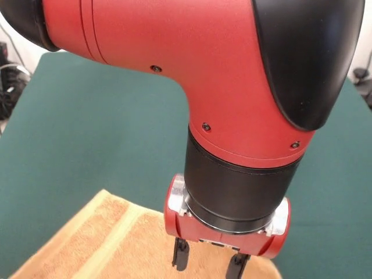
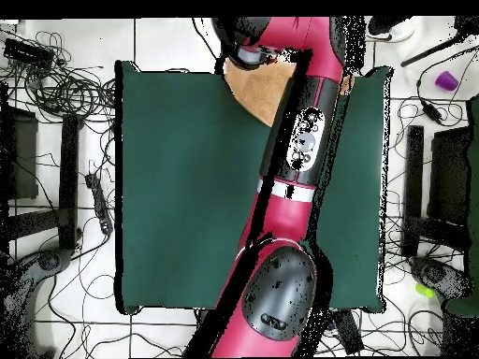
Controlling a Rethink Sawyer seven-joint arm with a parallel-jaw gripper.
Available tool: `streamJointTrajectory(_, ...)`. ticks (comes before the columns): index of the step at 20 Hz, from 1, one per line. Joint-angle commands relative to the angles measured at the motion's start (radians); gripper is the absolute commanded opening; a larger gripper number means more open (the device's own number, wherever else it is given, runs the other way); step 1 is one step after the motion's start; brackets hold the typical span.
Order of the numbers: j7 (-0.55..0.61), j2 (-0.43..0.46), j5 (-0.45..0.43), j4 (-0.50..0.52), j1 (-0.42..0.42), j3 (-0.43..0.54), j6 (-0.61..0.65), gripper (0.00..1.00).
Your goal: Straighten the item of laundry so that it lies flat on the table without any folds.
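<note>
Gripper [image 1: 209,263], two black fingers spread apart and empty, poised just above the orange-tan towel [image 1: 104,241], which lies with its paler band showing at the edge of the green table [image 1: 99,128] opposite the robot's base.

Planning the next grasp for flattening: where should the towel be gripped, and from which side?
A hedged guess: take the towel at its visible corner near the pale band, coming straight down from above. That corner lies exposed on the green table, with bare cloth beyond to pull toward. The pincer hangs open over the towel's middle, where a pinch would only bunch it.
</note>
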Motion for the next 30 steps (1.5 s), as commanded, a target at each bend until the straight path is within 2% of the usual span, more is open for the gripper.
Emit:
streamJointTrajectory(1,0.156,0.024,-0.070,-0.005,0.040,-0.039,-0.066,1.00)
streamJointTrajectory(7,0.194,0.041,-0.111,-0.031,0.047,0.018,-0.099,1.00)
streamJointTrajectory(10,0.188,0.024,-0.150,-0.048,0.041,0.073,-0.052,1.00)
streamJointTrajectory(12,0.122,-0.006,-0.159,-0.044,0.028,0.082,0.004,1.00)
streamJointTrajectory(14,-0.026,-0.040,-0.154,-0.020,0.004,0.054,0.030,1.00)
streamJointTrajectory(16,-0.090,-0.060,-0.078,0.024,-0.028,-0.006,0.043,1.00)
streamJointTrajectory(19,-0.023,-0.089,0.088,0.123,-0.076,-0.106,0.107,1.00)
streamJointTrajectory(21,-0.022,-0.120,0.170,0.197,-0.105,-0.163,0.148,1.00)
streamJointTrajectory(24,0.068,-0.182,0.332,0.386,-0.175,-0.266,0.125,1.00)
streamJointTrajectory(28,0.098,-0.237,0.437,0.552,-0.239,-0.359,0.042,1.00)
streamJointTrajectory(30,0.101,-0.252,0.448,0.596,-0.247,-0.404,-0.012,1.00)
